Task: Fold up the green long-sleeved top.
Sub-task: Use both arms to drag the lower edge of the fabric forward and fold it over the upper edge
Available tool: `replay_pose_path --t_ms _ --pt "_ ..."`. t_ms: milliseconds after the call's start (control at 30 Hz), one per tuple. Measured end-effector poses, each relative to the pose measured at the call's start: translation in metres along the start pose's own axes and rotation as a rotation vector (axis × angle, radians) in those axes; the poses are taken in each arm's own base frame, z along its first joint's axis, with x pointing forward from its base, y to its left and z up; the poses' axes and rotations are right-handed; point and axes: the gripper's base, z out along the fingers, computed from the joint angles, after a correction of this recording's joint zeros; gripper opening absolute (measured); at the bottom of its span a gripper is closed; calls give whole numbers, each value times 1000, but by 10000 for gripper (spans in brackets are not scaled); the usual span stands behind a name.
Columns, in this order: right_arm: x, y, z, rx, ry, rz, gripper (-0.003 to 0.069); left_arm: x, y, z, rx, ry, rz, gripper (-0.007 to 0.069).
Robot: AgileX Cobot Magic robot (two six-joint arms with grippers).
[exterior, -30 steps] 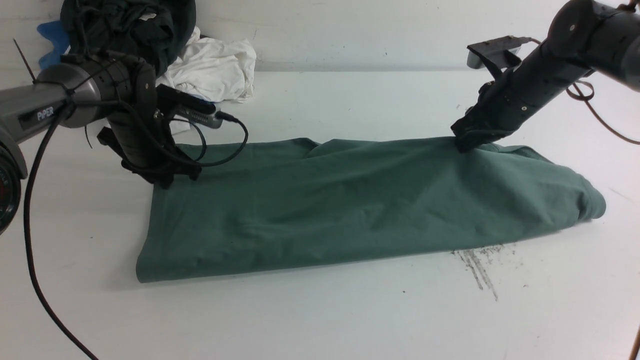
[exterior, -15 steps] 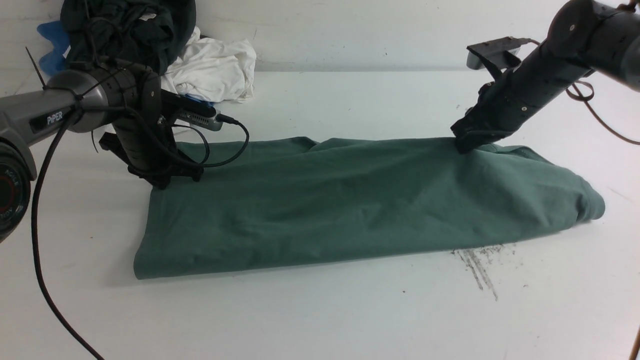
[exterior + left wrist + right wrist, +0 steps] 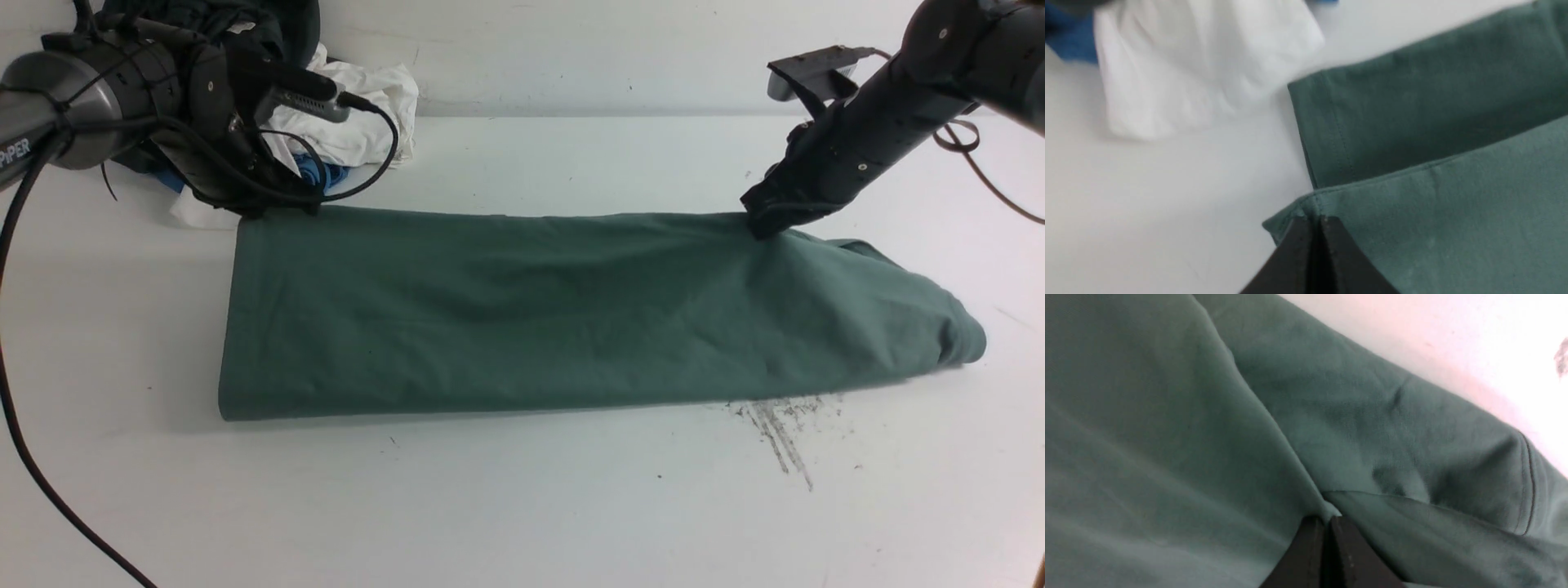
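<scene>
pinching green top (image 3: 571, 310), left hand (image 3: 1312, 222) half-hidden

Robotics lab or test bench, by the look of it. Two black-and-grey robot arms working over one table: left arm (image 3: 98, 90) w/ "PiPER" lettering (image 3: 15, 151), right arm (image 3: 882, 106) opposite. Right-wrist camera unit (image 3: 812, 65) and left-wrist camera unit (image 3: 302, 91) bolted on, w/ exposed plugs. Loose black cable (image 3: 24, 457) trailing over the tabletop. Plain white table (image 3: 522, 506), scuffed w/ dark scratch marks (image 3: 780, 433) front right. Blank white wall (image 3: 571, 49) behind. Clothes as only props: green long-sleeved top (image 3: 522, 318) laid btw arms; dark garment (image 3: 269, 24), white cloth (image 3: 367, 106) & blue cloth (image 3: 314, 173) heaped at back-left corner.
</scene>
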Motion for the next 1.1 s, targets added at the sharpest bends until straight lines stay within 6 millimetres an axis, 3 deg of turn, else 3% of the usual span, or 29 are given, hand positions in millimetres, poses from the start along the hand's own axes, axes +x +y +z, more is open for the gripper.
replay_pose_path --t_ms 167,267,300,333,467,500,633,833,1100 --pt "-9 -6 -1 63 -97 15 -3 -3 -2 20 -4 -83 2 -6" --pt "-12 -12 8 103 -156 42 -3 5 -8 55 4 -114 -1 -5" --pt "-12 -12 9 104 -157 42 -3 5 -9 57 5 -116 -3 -4" --pt "-11 -15 19 109 -157 50 -3 9 -12 72 10 -135 -26 6" --pt "-4 -19 41 108 -133 62 0 16 -16 92 20 -149 -61 67" --pt "0 -22 52 118 -117 57 5 16 -17 96 23 -166 -86 137" --pt "1 -25 52 145 -109 30 13 8 -15 86 21 -222 -105 249" --pt "-14 -25 31 173 -165 9 18 -7 -7 60 9 -276 -109 276" --pt "-12 -25 35 168 -154 12 29 8 -8 78 11 -179 -110 279"
